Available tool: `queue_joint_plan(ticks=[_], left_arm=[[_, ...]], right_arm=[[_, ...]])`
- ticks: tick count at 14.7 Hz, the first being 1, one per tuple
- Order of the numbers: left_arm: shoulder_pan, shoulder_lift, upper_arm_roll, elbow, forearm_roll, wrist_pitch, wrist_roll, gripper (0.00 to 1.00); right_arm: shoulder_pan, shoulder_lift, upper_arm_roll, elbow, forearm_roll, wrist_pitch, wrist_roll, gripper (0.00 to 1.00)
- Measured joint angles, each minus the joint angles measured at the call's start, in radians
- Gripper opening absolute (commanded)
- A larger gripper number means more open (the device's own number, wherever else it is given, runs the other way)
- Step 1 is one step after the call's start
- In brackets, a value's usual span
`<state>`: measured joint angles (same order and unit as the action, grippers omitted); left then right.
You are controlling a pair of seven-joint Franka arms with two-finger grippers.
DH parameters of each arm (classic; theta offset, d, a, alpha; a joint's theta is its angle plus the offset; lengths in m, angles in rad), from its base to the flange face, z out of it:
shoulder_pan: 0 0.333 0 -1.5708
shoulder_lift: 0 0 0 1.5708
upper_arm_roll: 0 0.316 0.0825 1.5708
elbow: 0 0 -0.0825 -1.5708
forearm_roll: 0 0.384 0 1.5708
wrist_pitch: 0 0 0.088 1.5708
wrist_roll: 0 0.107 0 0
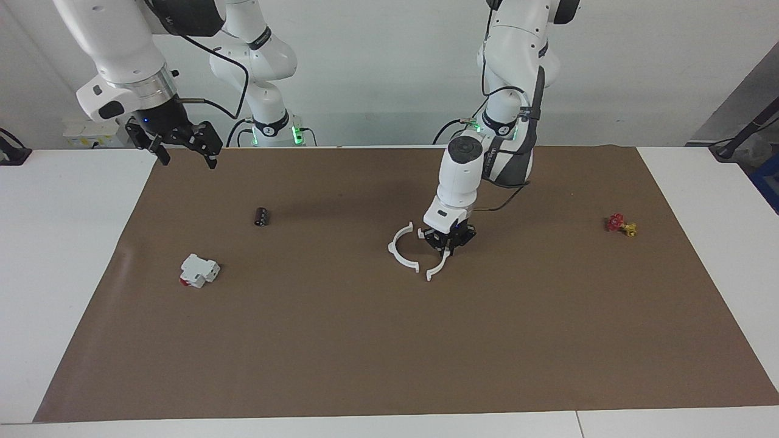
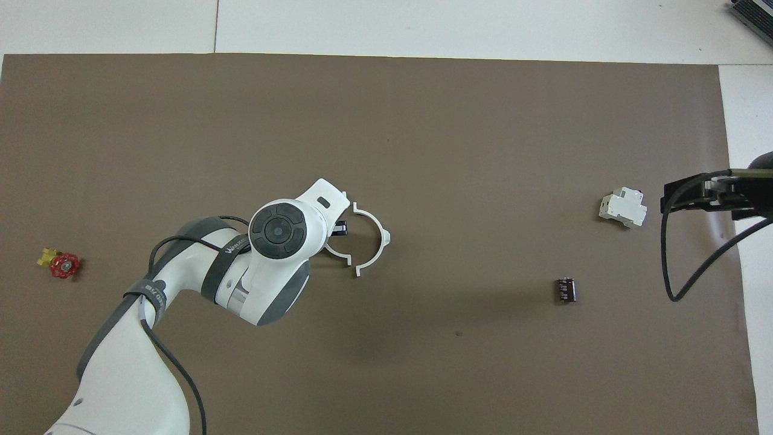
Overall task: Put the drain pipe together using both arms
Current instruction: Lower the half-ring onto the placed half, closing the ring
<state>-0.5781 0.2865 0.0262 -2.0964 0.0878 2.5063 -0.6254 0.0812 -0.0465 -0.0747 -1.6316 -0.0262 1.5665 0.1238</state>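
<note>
Brown mat: left hand pinches half-ring, partly hidden overhead.

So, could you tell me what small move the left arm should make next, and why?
Probably ease the left gripper toward the thin white plastic half-ring lying on the brown mat until the end tabs meet. The matching half-ring it grips sits beside it, open sides facing, with a small gap showing between tabs.
</note>
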Motion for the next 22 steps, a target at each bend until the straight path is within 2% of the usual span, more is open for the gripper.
queue_joint_plan(ticks=[22], left_arm=[[-0.025,-0.013,0.002,-0.011,0.004,-0.028,-0.045,0.0]], right_arm=[[0.001,0.0,0.0,0.0,0.0,0.0,0.0,1.0]])
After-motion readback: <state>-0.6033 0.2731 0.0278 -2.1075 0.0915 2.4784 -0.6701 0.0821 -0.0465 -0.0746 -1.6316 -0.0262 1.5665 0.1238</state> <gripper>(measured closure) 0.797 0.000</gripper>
